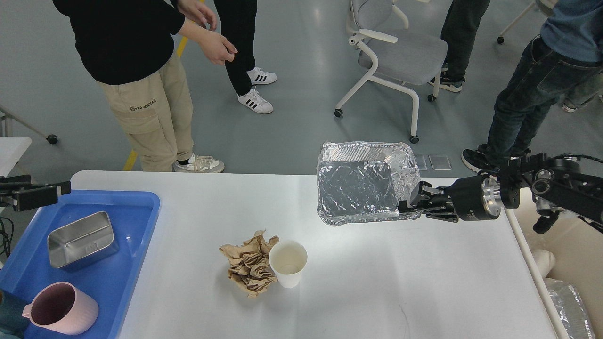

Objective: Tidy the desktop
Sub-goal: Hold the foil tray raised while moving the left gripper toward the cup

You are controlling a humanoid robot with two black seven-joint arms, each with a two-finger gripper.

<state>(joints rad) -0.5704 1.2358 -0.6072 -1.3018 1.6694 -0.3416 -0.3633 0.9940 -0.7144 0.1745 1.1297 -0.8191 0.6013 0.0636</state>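
— One big white desk (377,282), filling most of the head view, rounded corners at the far side, near edge cut off by the frame.

— Next in size?

— Blue tray (136,245) on the desk's left edge, hanging partly past the left side. Then a foil tray (358,186) at the far edge, right of the middle, lifted and tilted with its hollow toward the camera, crinkled rim all round.

— Held by what?

— Right gripper (411,203), coming in from the desk's right edge; fingers clamped on the foil tray's right-hand rim, near its lower corner.

— Inside the blue tray?

— Steel box (82,240), rectangular and open-topped, lying toward the far half. Pink mug (61,308) at the near end, handle to the left, mouth tipped toward the camera. The two apart, not touching.

— Middle of the desk?

— Crumpled brown paper (247,266), well short of the foil tray, toward the near edge. Just right of it, touching, a white paper cup (288,263), upright, open mouth up, a little pale residue at the bottom.

— Left gripper?

— Left gripper (61,189), dark, at the far left corner over the blue tray's far rim, pointing right. Seen too side-on and dark: cannot tell whether fingers apart or together. Nothing seen in it.

— Past the right edge?

— Cream bin (570,245), with more crinkled foil (570,306) showing inside near the bottom corner of the view.
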